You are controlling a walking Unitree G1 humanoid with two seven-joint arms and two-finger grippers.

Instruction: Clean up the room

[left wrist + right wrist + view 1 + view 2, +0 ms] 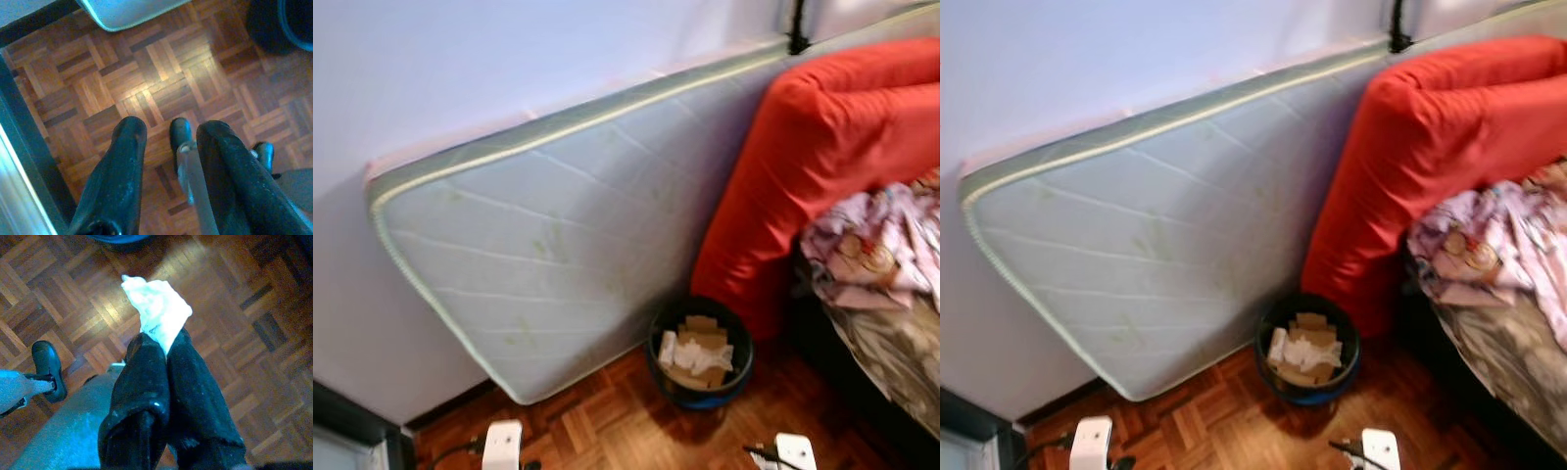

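Carrying a crumpled white tissue (pixel 157 313) clamped in the right pincer (pixel 166 350) above the parquet floor (pixel 607 421), left pincer (pixel 168 139) spread and empty, with the next move judged a forward reach over the dark bin (pixel 700 354) beside the mattress (pixel 558 235) to drop it.

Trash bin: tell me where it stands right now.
The trash bin stands on the parquet floor ahead, slightly to the robot's right, between the leaning mattress and the red cushion.

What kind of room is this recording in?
Probably a bedroom: a pale quilted mattress leans against the wall, a bed with a red cover and crumpled floral bedding stands alongside, on wooden parquet floor.
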